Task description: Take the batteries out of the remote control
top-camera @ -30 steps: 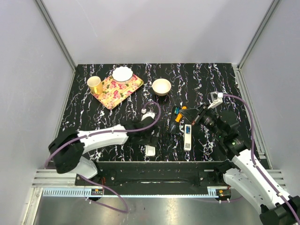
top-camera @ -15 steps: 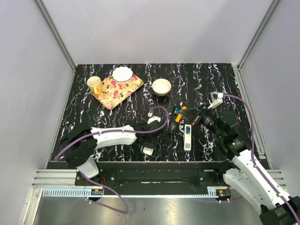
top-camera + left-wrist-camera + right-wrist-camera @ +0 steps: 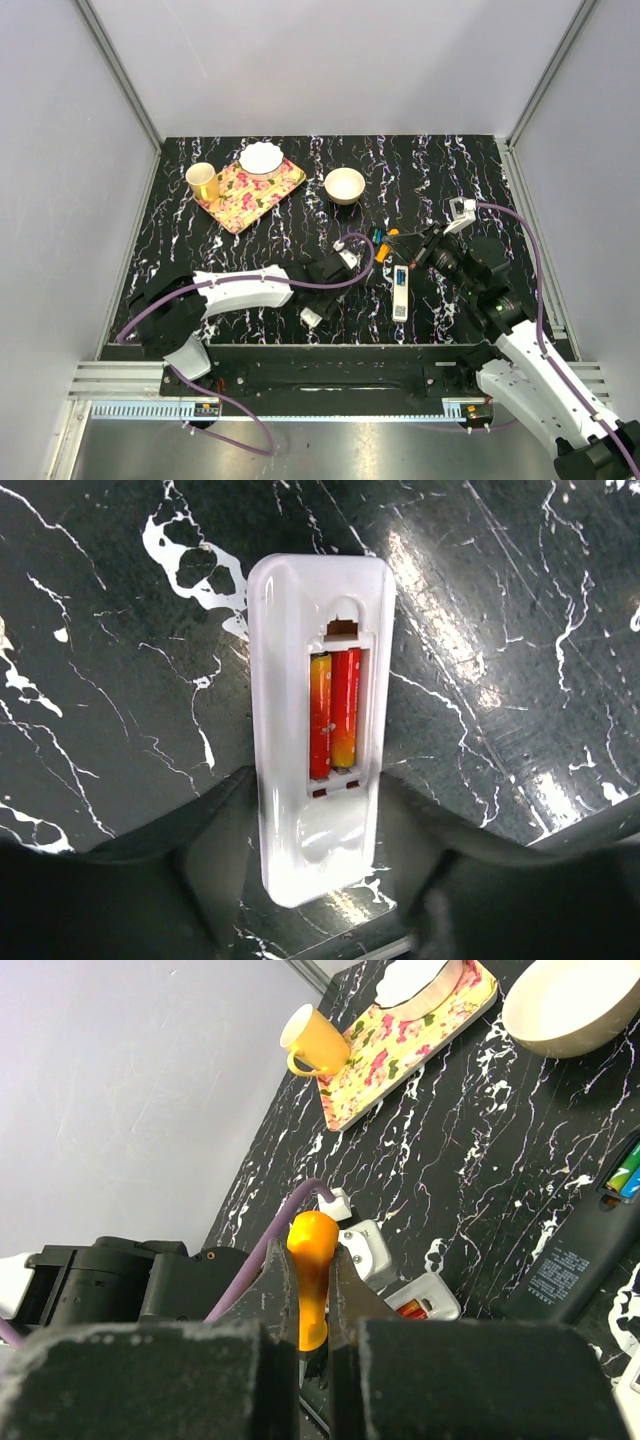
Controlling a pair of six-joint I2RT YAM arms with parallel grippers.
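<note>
The left jaws were closed against both long sides of the white remote (image 3: 320,610), which sat back-side up at about six o'clock on the tabletop (image 3: 520,630), close to its near edge (whether it rested flat or was tipped up I could not tell). Two red-and-orange batteries (image 3: 333,715) lay side by side in its open compartment. The right jaws, over at about four o'clock, were clamped on the handle of an orange tool (image 3: 312,1270).
</note>
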